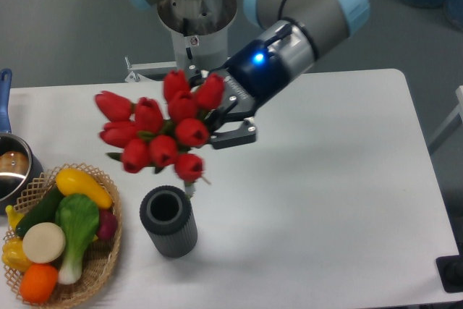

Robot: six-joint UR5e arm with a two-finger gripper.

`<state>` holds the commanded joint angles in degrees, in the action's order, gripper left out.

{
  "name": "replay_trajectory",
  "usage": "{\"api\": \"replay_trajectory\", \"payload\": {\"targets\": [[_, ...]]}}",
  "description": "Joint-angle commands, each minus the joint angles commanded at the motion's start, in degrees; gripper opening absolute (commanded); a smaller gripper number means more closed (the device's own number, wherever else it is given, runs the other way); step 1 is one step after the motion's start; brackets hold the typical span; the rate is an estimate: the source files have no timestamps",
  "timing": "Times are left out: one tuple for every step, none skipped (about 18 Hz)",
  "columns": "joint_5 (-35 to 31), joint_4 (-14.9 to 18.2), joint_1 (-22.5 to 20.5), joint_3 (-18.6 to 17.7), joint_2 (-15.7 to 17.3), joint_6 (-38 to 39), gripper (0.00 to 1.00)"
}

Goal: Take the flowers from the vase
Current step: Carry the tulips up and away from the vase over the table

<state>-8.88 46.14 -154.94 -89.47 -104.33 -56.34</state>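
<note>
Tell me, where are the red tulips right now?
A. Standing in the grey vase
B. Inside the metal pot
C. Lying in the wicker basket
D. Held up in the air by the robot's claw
D: the gripper holds the flowers above the vase, whose mouth is empty.

A wicker basket [101,265] is seen at the table's [325,200] front left corner, packed with vegetables [61,233]. Behind it, a blue-handled pot [11,168] is cut off by the edge.
</note>
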Motion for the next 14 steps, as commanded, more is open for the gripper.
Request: {"api": "replay_trajectory", "payload": {"targets": [[0.0,-0.1,-1.5,0.1,-0.1,-0.3,0.31],[0.0,-0.1,-2.2,0.2,-0.3,-0.4,0.31],[-0.1,-0.2,-2.9,0.3,-0.4,-0.4,0.31],[-0.1,-0.2,-3.4,0.4,-0.7,-0.8,0.31],[-0.1,-0.1,-4.0,0.4,-0.9,-1.7,0.31],[-0.1,-0.1,-4.7,0.4,-1.1,-2.4,0.31],[-0.1,-0.2,-5.6,0.3,-1.2,-2.6,0.31],[-0.1,-0.3,-6.5,0.1,-1.5,-2.8,0.31],[0.0,-0.4,-7.2,-0.3,-1.8,-3.8,0.31],[0.0,-0.3,-7.5,-0.6,-1.8,-4.6,0.31],[0.0,-0.3,-7.7,-0.6,-1.7,-4.6,0.31],[0.0,-0.2,-8.4,-0.7,-1.7,-4.7,0.31],[0.0,-0.3,-8.4,-1.0,-1.7,-4.7,0.31],[0.0,-0.3,-8.4,-1.1,-1.7,-4.8,0.31]]}}
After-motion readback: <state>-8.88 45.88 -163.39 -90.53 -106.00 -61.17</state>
